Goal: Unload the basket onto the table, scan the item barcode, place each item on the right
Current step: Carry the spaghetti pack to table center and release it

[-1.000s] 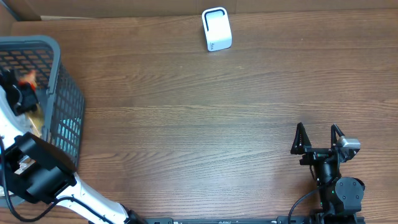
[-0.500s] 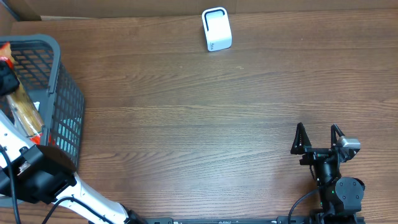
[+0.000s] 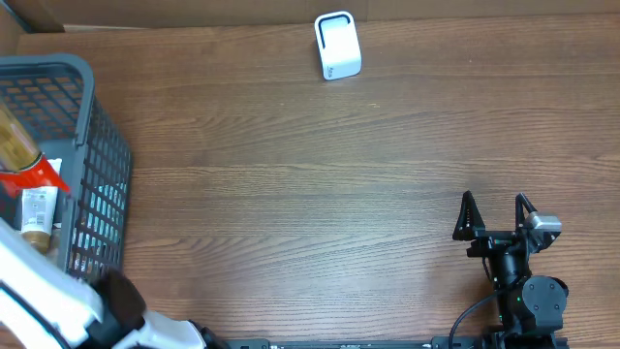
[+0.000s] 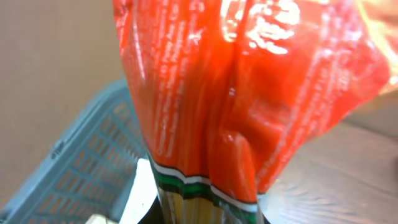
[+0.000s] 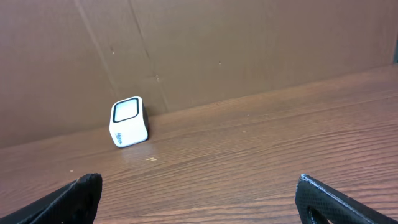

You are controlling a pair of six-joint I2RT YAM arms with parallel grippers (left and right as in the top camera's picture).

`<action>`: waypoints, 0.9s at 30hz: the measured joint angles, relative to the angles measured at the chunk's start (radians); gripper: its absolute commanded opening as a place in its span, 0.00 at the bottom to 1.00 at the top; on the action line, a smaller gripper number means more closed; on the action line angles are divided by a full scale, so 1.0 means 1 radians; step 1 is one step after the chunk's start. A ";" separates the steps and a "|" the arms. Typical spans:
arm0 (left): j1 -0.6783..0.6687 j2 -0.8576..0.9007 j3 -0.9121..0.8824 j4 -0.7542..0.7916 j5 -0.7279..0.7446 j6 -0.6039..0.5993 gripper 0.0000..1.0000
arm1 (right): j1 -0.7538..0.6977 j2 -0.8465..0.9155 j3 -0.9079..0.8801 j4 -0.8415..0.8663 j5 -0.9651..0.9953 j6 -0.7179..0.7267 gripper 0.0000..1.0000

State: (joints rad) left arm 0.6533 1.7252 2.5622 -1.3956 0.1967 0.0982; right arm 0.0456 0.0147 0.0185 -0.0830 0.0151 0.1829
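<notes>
Both right fingers point(image 5: 82, 194) show only as dark tips at the lower corners of their wrist view. They are spread wide with nothing between them, and overhead they stand over the front right of the surface point(image 3: 310, 194). The left fingers are hidden behind the pasta packet point(image 4: 236, 112), which fills their camera. They are closed on its lower end, though the contact itself cannot be made out. Overhead, the packet hangs over the grey basket point(image 3: 97, 155) at the far left, with one end cut off by the frame edge. It is well apart from the white scanner point(image 3: 337, 46) at the back of the surface and from the right fingers. White glare runs down the packet's red wrapper. The pale label lower down and the small mark on the scanner's front are illegible.
</notes>
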 measured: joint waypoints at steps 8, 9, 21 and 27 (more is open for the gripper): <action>-0.308 -0.158 0.013 -0.044 0.032 0.002 0.04 | 0.000 0.000 0.000 0.000 0.000 0.000 1.00; -0.351 -0.160 0.014 -0.059 0.032 0.003 0.04 | 0.000 0.000 0.000 0.000 0.000 -0.001 1.00; -0.861 0.028 -0.033 -0.282 -0.008 -0.015 0.04 | 0.000 0.000 0.000 0.000 0.000 0.000 1.00; -1.070 0.134 -0.237 -0.253 -0.151 -0.100 0.04 | 0.000 0.000 0.000 0.000 0.000 0.000 1.00</action>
State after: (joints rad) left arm -0.4168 1.8591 2.3257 -1.6489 0.0460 -0.0013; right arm 0.0456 0.0147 0.0185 -0.0830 0.0154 0.1825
